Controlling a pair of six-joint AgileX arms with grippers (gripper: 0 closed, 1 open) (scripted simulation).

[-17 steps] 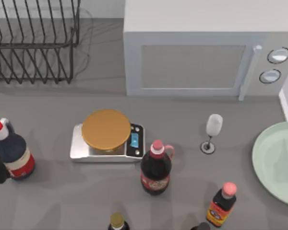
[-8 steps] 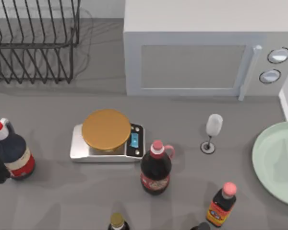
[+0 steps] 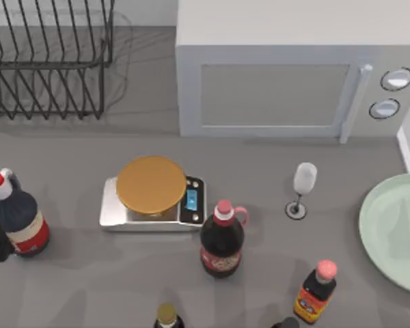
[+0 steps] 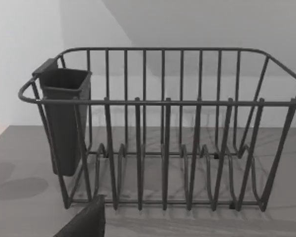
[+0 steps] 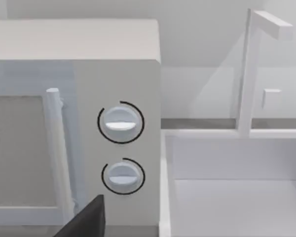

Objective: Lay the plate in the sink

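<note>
Dish rack (image 4: 163, 148): black wire, upright on the grey counter (image 4: 19, 207).
Cutlery holder (image 4: 64, 118): dark, hung on the rack's end.
Wall (image 4: 19, 49): white, behind.

a rendered kitchen, set out on a grey countertop (image 3: 75, 273). a white microwave (image 3: 294, 75) with two round dials and a bar handle stands at the back, and a black wire dish rack (image 3: 48, 58) with a cutlery cup sits on the counter to its left. just beside the microwave on the right is a white sink (image 5: 237, 182) with a squared white faucet (image 5: 254, 69) rising behind it. a kitchen scale (image 3: 152, 196) with an orange-brown platter, several sauce bottles (image 3: 222, 240), a small wine glass (image 3: 302, 188) and a pale green plate (image 3: 396, 232) stand on the counter.
</note>
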